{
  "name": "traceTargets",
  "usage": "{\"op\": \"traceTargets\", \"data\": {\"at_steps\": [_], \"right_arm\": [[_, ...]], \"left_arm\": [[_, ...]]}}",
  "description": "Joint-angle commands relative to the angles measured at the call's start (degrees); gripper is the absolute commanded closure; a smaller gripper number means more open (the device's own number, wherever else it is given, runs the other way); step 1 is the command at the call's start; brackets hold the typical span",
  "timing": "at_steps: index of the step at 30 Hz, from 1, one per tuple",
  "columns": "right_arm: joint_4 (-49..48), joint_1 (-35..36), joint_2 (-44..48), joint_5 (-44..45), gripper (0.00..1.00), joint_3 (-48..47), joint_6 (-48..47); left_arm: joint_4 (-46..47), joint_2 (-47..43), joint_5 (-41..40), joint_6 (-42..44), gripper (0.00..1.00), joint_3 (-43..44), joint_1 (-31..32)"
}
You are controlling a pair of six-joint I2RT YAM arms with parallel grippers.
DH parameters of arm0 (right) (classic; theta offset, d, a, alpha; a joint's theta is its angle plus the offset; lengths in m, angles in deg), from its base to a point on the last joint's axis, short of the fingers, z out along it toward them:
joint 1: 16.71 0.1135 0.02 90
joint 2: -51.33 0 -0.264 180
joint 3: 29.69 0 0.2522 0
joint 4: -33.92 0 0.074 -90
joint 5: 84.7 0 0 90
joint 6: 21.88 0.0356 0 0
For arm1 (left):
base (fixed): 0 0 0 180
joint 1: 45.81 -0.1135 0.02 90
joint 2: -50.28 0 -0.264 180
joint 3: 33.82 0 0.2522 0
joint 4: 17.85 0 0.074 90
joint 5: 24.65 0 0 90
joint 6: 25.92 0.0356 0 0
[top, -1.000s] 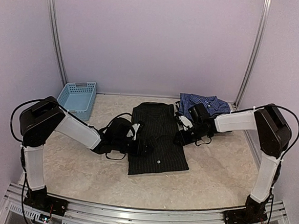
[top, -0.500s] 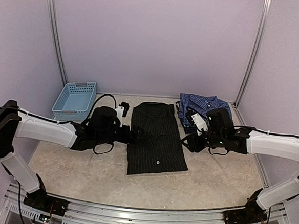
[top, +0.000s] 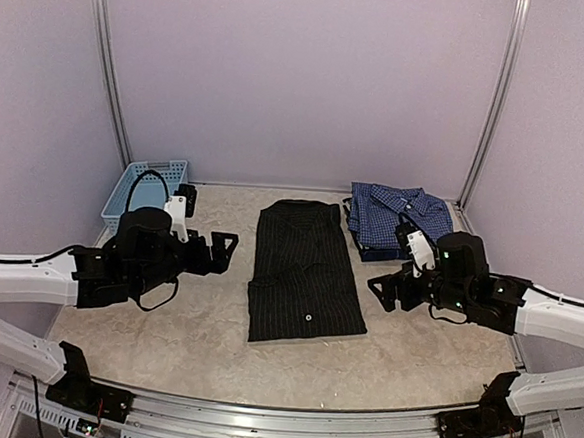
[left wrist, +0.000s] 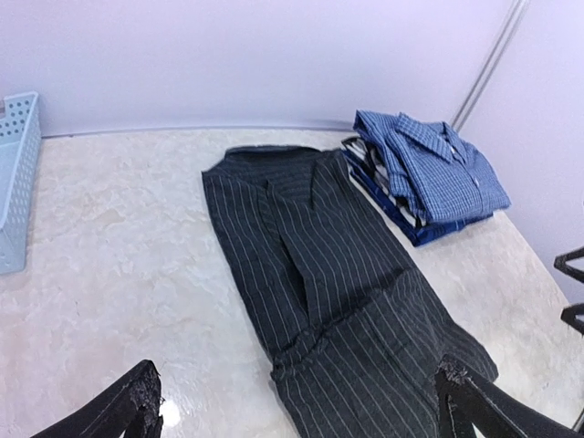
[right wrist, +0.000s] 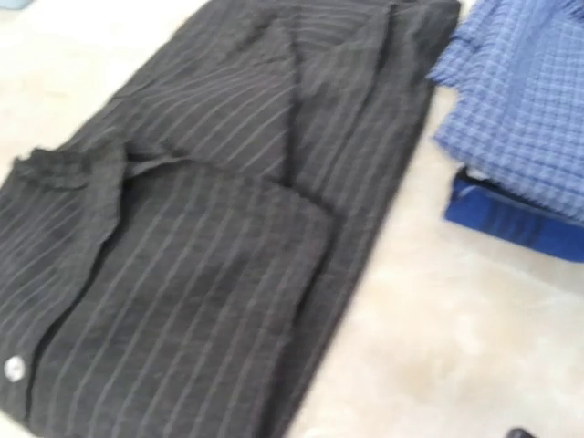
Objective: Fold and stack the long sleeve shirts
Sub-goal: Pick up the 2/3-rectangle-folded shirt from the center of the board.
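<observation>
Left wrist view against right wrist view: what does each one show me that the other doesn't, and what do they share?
Only the left wrist view shows the back wall and the collar of the blue checked shirt.

Only the right wrist view shows the white button near the bottom corner of the black pinstriped shirt.

Both show part of the light blue basket, and the black pinstriped shirt lying folded on the pale tabletop, with the blue checked shirt beside it, resting on darker navy fabric.

Pale lavender walls [top: 302, 79] are enclosing a beige, marbled counter [top: 193, 342] on three sides. Two metal posts [top: 109, 66] are slanting up at upper left and upper right. A ribbed aluminium rail [top: 278, 422] is running along the bottom edge under soft, even light.
</observation>
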Motion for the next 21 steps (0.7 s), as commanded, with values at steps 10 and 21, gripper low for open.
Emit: {"op": "traceTargets", "data": {"at_steps": [10, 21], "right_arm": [[-5.5, 11.3, -10.4, -2.5, 0.03, 3.7, 3.4], [-3.8, 10.5, -13.6, -6.1, 0.03, 1.1, 9.9]], "left_arm": [[7.1, 1.3, 2.4, 13.1, 0.01, -10.0, 11.6], [4.2, 26.9, -7.0, 31.1, 0.01, 7.2, 22.1]]}}
